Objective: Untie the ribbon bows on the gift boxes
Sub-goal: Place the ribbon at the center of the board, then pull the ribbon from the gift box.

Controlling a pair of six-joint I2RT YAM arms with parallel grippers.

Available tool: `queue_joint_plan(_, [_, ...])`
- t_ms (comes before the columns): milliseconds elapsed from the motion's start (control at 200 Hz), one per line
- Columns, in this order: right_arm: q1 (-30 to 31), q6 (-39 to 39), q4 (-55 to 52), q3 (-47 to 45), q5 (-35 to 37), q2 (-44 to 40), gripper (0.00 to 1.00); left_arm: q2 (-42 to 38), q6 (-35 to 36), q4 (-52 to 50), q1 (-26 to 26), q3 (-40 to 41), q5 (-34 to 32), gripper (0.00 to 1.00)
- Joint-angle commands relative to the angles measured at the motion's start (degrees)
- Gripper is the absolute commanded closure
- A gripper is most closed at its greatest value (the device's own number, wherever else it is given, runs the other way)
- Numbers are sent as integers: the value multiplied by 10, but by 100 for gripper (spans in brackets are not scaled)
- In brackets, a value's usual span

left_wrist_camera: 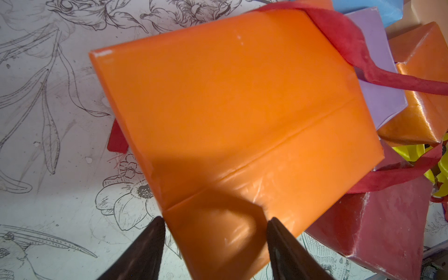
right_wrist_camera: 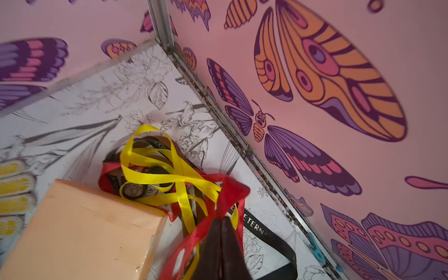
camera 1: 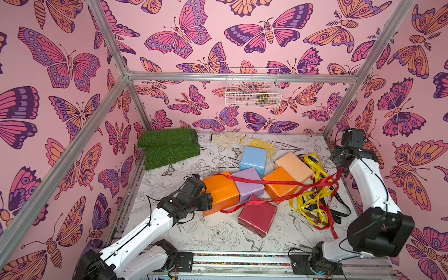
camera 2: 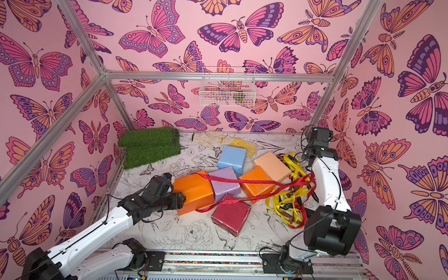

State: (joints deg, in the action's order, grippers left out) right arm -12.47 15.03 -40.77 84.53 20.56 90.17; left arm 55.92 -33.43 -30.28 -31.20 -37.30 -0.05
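Right claw point(right_wrist_camera: 221, 219) pinched on red ribbon point(right_wrist_camera: 232, 191), left claw point(left_wrist_camera: 215, 218) agape over orange box point(left_wrist_camera: 230, 109)

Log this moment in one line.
left gripper: open over orange box | right gripper: shut on red ribbon

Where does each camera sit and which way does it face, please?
Top views: high in front, looking down at six wrapped gift boxes; white left arm and right arm show.
Left wrist: looks past the open left gripper at the large orange paper-wrapped box.
Right wrist: faces the far right corner; right gripper pinches a red satin ribbon.
Shared: both top views show that ribbon.
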Motion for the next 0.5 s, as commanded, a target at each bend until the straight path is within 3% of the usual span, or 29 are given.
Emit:
queue_joint_plan(0, [2, 3, -114, 82, -49, 40, 48, -6, 12, -29, -2, 4, -16, 32])
queue_joint_plan(70, [28, -3, -125, 91, -55, 29, 33, -5, 13, -29, -2, 3, -20, 32])
queue_joint_plan(145, [69, -5, -110, 77, -47, 3, 24, -1, 15, -30, -2, 1, -21, 32])
queue_joint_plan(240, [103, 11, -81, 47, -130, -50, 18, 3, 14, -29, -2, 0, -21, 32])
queue_joint_plan(341, [133, 8, -40, 12, -236, -78, 24, 7, 15, -29, -2, -1, -22, 32])
queue_joint_plan(421, [188, -56, 8, -18, -364, -80, 31, 12, 15, -29, -2, -3, -23, 32])
queue_joint_plan(491, [264, -121, -10, -1, -387, -46, 34, 18, 18, -29, -2, -5, -24, 32])
